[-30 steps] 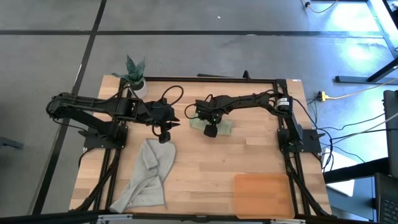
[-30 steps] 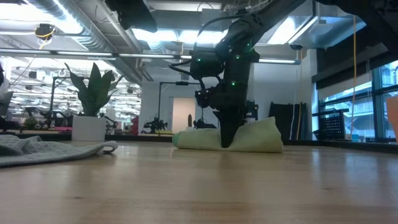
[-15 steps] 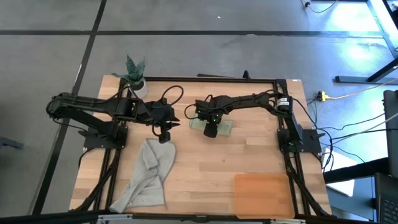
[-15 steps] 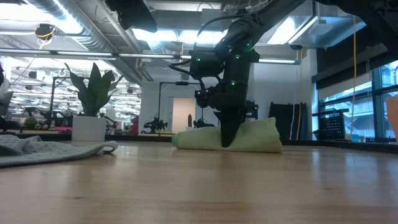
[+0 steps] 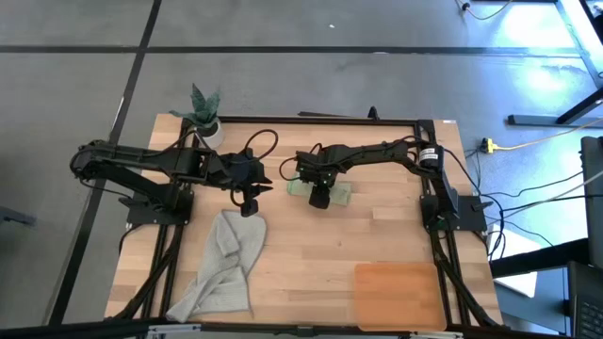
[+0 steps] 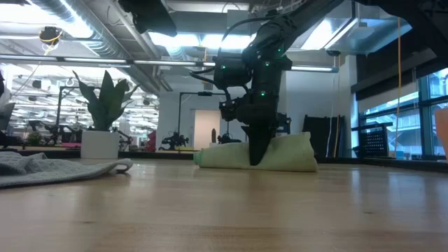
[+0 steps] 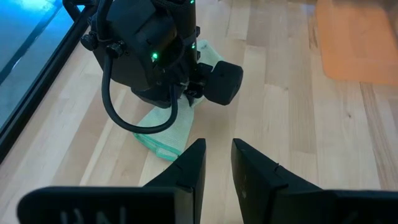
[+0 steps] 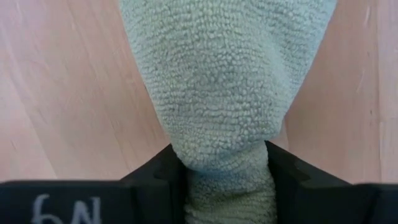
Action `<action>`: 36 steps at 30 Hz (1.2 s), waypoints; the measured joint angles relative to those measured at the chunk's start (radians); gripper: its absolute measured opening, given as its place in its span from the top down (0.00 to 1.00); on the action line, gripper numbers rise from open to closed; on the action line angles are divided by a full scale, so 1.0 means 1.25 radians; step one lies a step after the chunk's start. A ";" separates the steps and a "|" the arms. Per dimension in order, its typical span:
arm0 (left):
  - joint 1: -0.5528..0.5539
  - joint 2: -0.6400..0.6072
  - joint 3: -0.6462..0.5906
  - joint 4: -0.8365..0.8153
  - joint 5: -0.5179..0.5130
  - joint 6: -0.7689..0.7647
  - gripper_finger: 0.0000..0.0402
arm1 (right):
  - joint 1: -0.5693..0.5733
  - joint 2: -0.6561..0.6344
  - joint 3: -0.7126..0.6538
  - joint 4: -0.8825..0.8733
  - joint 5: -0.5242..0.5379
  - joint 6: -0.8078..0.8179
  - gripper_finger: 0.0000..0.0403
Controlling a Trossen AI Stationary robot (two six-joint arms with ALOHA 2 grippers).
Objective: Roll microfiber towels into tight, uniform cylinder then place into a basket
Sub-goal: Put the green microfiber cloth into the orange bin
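Observation:
The sage green microfiber towel (image 5: 337, 193) lies rolled up on the table's far middle, long side on the wood. My right gripper (image 5: 318, 198) points straight down over the roll's middle and is shut on it (image 8: 227, 186). The light grey towel (image 5: 226, 262) lies crumpled and loose at the near left. My left gripper (image 5: 249, 205) hangs open above the grey towel's far end, touching nothing (image 7: 214, 165). The orange-brown basket (image 5: 398, 294) sits at the near right. My right gripper pinches the green roll's middle (image 8: 227, 146) between its two fingers (image 8: 158, 174), which come from above, pointing down, and lie across the roll. The roll is squeezed narrow between them and bulges beyond. It rests on the table (image 6: 290, 155).
A small white pot with a plant (image 5: 207, 125) stands at the far left corner. Bare wood lies between the green roll and the basket, and along the table's near middle (image 5: 311, 273).
My right gripper has shut on the green roll's middle without moving from its place. The roll stays on the table, its ends drawn in a little. My left gripper has kept still.

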 joint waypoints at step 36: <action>0.000 0.000 0.000 0.000 0.000 0.000 0.83 | -0.001 0.000 0.000 0.012 -0.017 0.064 0.65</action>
